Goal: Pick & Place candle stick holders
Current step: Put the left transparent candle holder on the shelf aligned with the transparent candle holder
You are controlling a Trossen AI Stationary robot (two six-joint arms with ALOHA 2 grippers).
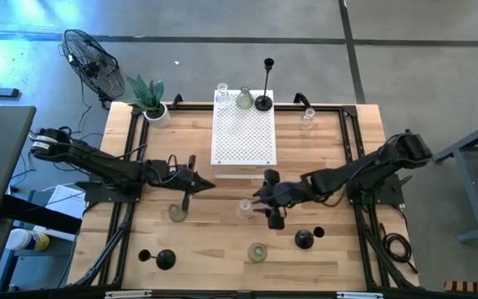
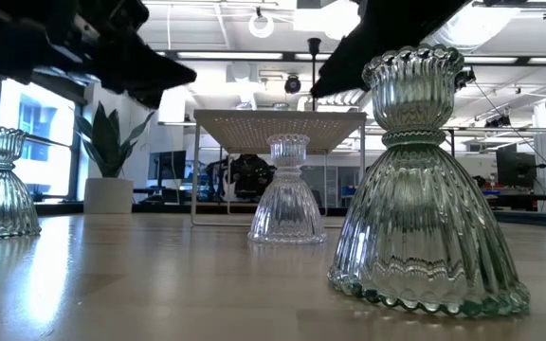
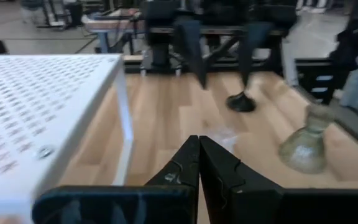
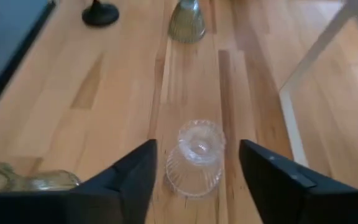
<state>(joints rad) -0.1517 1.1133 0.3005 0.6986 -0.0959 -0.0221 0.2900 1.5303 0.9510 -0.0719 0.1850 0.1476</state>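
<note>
Right jaws (image 4: 196,171) open above ribbed clear glass holder (image 4: 194,157); left jaws (image 3: 199,163) closed, empty.

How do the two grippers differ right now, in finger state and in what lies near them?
The left gripper has its fingers pressed shut with nothing between them; the right gripper is open. The right gripper is above a clear glass holder standing on the table; the left gripper hangs near the white perforated box with no holder in it. Both hover mid-table.

Potted plant (image 1: 148,98), floor fan (image 1: 91,60), white perforated box (image 1: 243,133) on wooden table (image 1: 338,257).
</note>
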